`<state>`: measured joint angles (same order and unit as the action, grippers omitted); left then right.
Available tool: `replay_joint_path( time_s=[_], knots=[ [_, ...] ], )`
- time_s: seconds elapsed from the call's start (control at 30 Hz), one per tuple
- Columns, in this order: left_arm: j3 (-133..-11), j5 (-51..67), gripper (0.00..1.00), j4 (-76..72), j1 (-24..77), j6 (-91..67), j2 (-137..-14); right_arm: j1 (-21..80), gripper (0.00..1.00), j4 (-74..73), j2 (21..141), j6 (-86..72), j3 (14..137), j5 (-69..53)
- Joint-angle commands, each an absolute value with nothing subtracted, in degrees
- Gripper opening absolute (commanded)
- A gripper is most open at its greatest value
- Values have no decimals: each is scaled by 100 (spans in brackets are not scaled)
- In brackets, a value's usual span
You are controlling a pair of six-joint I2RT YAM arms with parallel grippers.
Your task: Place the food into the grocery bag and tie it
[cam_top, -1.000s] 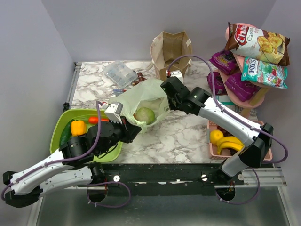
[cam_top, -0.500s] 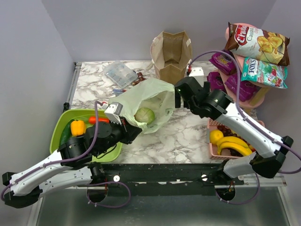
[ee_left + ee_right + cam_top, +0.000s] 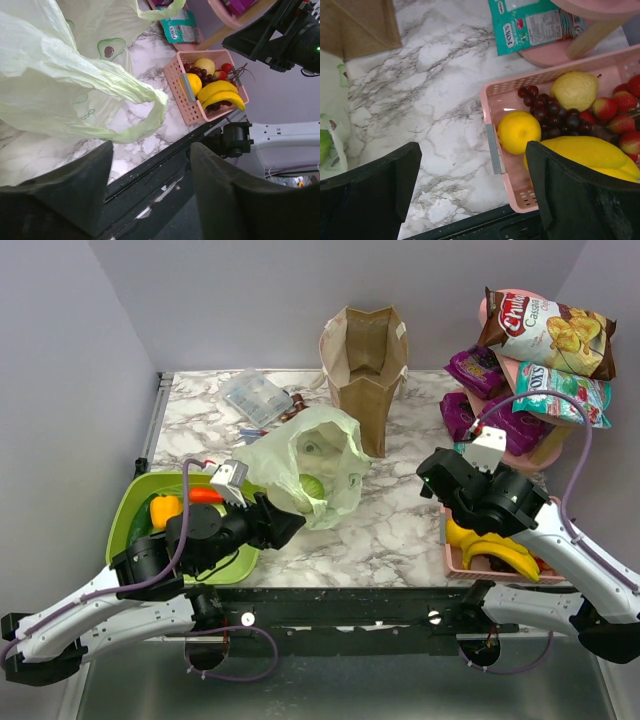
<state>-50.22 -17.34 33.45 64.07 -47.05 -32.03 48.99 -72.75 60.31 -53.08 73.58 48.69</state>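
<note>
Far left, the yellow-orange bell pepper (image 3: 165, 510) sits in the lime tray (image 3: 128, 498), which is partly covered by the left arm. The left hand (image 3: 283, 526) is at the bag's near edge, jaws apart with nothing between them. From its wrist camera, one loop handle (image 3: 142, 112) drapes free just beyond the dark fingers (image 3: 75, 190).

Mid-worktop (image 3: 400, 525), the grocery bag (image 3: 312, 462) lies slumped: thin, crinkled, pale green and see-through, dotted with little avocado prints (image 3: 111, 49), its mouth gaping upward. The cabbage (image 3: 312, 486) inside shows partly uncovered through the open mouth, and its outline is hard to make out. The brown paper bag (image 3: 365, 365) stands upright just behind.

On the right, the right hand (image 3: 432, 472) hovers over bare marble beside the pink basket (image 3: 512, 180), spread wide and empty. In the basket lie the round orange fruit (image 3: 519, 132) and the bananas (image 3: 580, 150), which are cut off by the frame edge and partly hidden by a finger.
</note>
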Motion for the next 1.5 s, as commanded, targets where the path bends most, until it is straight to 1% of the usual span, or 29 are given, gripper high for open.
replay_joint_path(
  time_s=[0.0, 0.1, 0.13, 0.17, 0.2, 0.3, 0.5, 0.6, 0.8, 1.03, 1.23, 1.47],
  knots=[
    [-5028, -1630, 72, 3517, 6390, -4705, -3109, 4871, 93, -8037, 5944, -6449, 7198, 5257],
    [-5183, -1571, 82, 3669, 6389, -4583, -3114, 4875, 93, -8122, 5854, -6543, 7213, 5311],
    [-5229, -1573, 88, 3727, 6387, -4533, -3122, 4870, 93, -8127, 5824, -6524, 7239, 5352],
    [-5306, -1580, 91, 3800, 6387, -4495, -3140, 4872, 94, -8132, 5795, -6486, 7257, 5379],
    [-5384, -1577, 94, 3877, 6390, -4442, -3166, 4877, 98, -8138, 5774, -6421, 7260, 5400],
    [-5718, -1513, 99, 4069, 6390, -4265, -3346, 4877, 99, -8139, 5649, -6380, 7230, 5355],
    [-6347, -1389, 99, 4310, 6393, -3844, -3770, 4877, 99, -8075, 5704, -6326, 7340, 5258],
    [-6730, -1158, 98, 4366, 6435, -3550, -4065, 4875, 99, -7497, 5774, -5422, 7514, 5012],
    [-7463, -747, 98, 4243, 6616, -2937, -4830, 4876, 99, -6087, 5690, -3724, 8527, 4588],
    [-7866, -105, 98, 3214, 6858, -2307, -5883, 4877, 99, -5100, 5961, -2739, 10058, 4561],
    [-8032, 540, 98, 2226, 6936, -1946, -6841, 4878, 98, -3659, 5567, -2095, 10276, 4066],
    [-8454, 1169, 98, 1255, 6987, -1577, -8115, 4880, 98, -3116, 5366, -1773, 10453, 3618]
  ],
)
